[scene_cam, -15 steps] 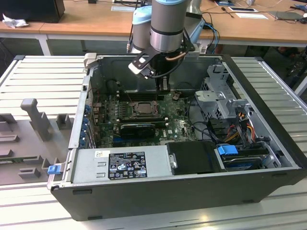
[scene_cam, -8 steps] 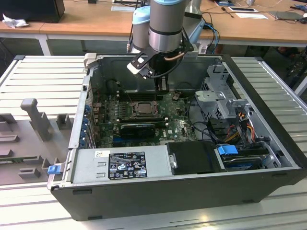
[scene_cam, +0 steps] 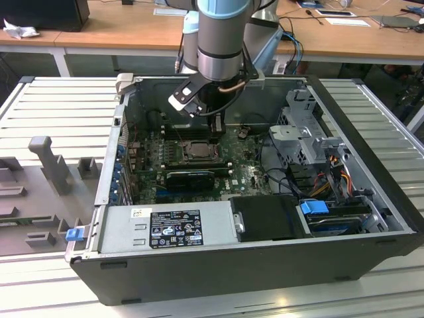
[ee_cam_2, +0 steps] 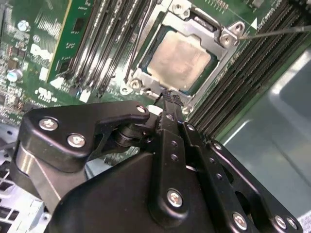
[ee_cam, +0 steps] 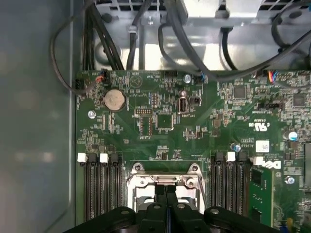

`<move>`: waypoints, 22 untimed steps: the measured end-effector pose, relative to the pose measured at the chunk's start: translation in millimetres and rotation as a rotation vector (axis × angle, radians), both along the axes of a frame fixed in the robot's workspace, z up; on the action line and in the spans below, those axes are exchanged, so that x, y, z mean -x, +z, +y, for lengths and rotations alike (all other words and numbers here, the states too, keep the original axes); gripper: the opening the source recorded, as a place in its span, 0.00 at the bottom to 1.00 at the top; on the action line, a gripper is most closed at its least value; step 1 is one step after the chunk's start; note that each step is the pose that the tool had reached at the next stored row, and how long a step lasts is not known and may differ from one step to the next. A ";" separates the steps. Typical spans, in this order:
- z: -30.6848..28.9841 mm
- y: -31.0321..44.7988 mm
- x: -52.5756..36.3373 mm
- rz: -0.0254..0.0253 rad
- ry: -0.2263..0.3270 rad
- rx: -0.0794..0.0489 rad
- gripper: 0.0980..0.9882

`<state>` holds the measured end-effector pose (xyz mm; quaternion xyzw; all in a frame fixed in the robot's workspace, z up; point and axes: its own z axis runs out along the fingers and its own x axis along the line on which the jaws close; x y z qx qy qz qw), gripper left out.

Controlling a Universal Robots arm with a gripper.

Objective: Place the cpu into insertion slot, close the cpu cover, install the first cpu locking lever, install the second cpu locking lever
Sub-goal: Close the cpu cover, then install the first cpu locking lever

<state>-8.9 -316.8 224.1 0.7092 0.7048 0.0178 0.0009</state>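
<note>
Holding the gripper [scene_cam: 216,129] low inside the open computer case [scene_cam: 199,271], in the upper middle of the exterior view, just above the green motherboard [ee_cam: 209,145]. Pressing the fingers together in both wrist views, clamping nothing between them. Poising the closed tip [ee_cam_2: 169,97] just beside the near edge of the insertion slot [ee_cam: 138,179]; cannot tell whether touching it. Showing the cpu [ee_cam_2: 182,58] lying flat in the slot, pale metal top facing up through the window of the cpu cover [ee_cam_2: 224,38], the frame lying down around it. Flanking the socket with long black memory slots [ee_cam_2: 243,82]. Running past one corner of the cover, a thin metal lever rod [ee_cam_2: 277,31].
</note>
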 end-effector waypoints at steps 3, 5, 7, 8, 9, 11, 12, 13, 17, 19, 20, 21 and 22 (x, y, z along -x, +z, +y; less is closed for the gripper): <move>0.0 -4.3 3.8 0.0000 0.002 0.000 0.01; 0.0 -4.9 8.9 0.0000 0.003 0.000 0.01; 0.0 -5.1 14.5 -0.0001 0.003 0.000 0.01; 0.0 -5.1 18.5 -0.0001 0.003 0.000 0.01; 0.0 -5.2 21.0 -0.0001 0.003 0.000 0.01; 0.0 -5.2 25.1 -0.0001 0.003 0.000 0.01; 0.0 -5.2 26.8 0.0000 0.003 0.000 0.01; 0.0 -5.2 28.0 -0.0001 0.003 0.000 0.01; 0.0 -5.2 33.7 0.0000 0.003 0.000 0.01; 0.0 -5.2 35.3 -0.0001 0.003 0.000 0.01; 0.0 -5.2 35.4 0.0000 0.003 0.000 0.01; -0.1 -5.0 35.4 0.0000 0.004 0.000 0.01; -0.1 -4.1 35.5 0.0001 0.003 0.000 0.01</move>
